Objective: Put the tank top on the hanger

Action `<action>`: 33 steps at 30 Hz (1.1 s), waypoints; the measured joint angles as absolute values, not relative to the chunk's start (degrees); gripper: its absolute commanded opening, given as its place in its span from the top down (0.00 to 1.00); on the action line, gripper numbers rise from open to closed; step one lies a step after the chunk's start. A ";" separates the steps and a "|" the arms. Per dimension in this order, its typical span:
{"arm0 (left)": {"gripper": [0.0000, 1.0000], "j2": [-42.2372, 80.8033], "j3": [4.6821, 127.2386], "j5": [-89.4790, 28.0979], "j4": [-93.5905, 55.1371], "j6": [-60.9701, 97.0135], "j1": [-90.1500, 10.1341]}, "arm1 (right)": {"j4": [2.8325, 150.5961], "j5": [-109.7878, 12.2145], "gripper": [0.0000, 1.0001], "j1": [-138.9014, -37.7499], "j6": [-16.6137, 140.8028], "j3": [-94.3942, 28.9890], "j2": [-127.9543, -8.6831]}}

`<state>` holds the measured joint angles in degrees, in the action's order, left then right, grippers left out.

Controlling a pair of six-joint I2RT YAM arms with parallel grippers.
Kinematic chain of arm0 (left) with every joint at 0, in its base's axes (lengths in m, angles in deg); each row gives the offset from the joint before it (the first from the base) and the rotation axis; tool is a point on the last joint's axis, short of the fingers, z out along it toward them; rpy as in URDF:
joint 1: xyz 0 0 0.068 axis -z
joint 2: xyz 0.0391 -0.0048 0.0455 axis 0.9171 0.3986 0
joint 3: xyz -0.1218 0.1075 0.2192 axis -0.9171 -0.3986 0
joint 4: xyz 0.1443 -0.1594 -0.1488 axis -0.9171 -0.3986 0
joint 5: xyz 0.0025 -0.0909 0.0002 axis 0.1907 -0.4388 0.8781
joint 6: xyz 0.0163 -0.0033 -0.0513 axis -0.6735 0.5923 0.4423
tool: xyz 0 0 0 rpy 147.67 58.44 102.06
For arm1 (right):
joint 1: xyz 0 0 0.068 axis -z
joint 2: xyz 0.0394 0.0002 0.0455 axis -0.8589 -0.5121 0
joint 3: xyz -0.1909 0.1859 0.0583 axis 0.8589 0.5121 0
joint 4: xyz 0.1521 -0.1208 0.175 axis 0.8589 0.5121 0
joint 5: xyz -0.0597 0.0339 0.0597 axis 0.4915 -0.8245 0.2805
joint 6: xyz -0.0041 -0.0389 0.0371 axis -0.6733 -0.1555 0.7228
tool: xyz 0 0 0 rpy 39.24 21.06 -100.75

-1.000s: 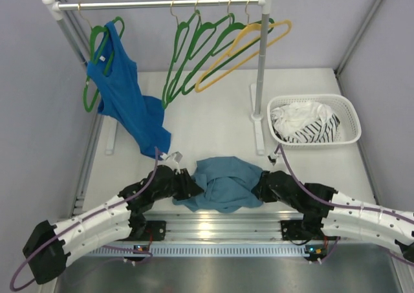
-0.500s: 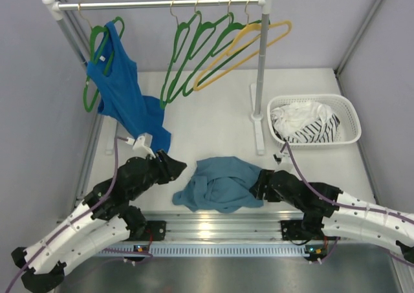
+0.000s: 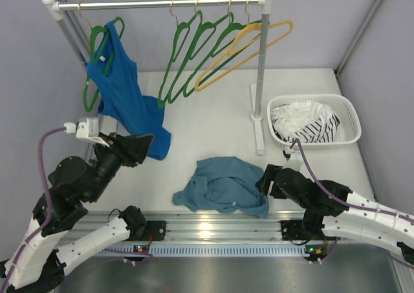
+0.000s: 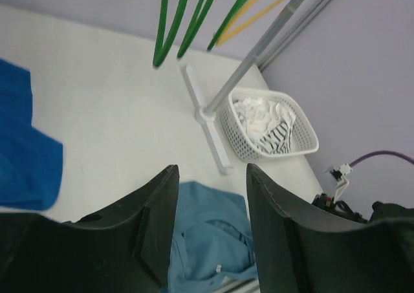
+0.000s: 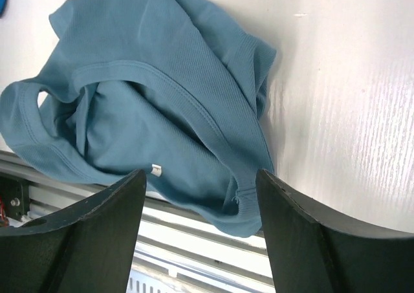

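Observation:
The teal-blue tank top (image 3: 223, 186) lies crumpled on the table near the front rail, with nothing holding it. My left gripper (image 3: 146, 142) is raised at the left, open and empty, its tips in front of the hem of the royal-blue top. In the left wrist view the tank top (image 4: 213, 235) shows far below, between the open fingers (image 4: 155, 222). My right gripper (image 3: 264, 178) sits low at the tank top's right edge, open. In the right wrist view the cloth (image 5: 155, 79) lies ahead of that gripper (image 5: 200, 176), with its lower hem between the tips. Bare green hangers (image 3: 184, 60) hang on the rail.
A royal-blue top (image 3: 126, 102) hangs on a green hanger at the rail's left end. A yellow hanger (image 3: 249, 44) hangs by the right post (image 3: 261, 66). A white basket (image 3: 343, 108) with white and striped cloth stands at the right. The rack's feet rest on the table.
Both grippers opened and let go of the tank top, which now lies loose. The left arm rose and swung back to the left; the right gripper drew back slightly.

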<state>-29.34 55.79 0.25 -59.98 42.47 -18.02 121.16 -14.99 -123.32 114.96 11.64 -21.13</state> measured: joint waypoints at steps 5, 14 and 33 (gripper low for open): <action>0.42 -20.73 67.53 4.16 -52.16 30.58 -18.02 | 121.99 -14.16 0.32 -123.32 114.52 9.15 -21.96; 0.37 6.25 88.46 9.03 -41.86 9.05 -19.37 | 121.90 -14.21 0.32 -123.32 112.73 7.88 -23.20; 0.44 29.44 108.94 -22.88 -51.59 10.93 -45.78 | 122.09 -15.39 0.32 -123.32 111.83 7.86 -18.66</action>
<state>29.44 108.94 -22.88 -51.59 10.93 -45.78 122.09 -15.39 -123.32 111.83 7.86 -18.66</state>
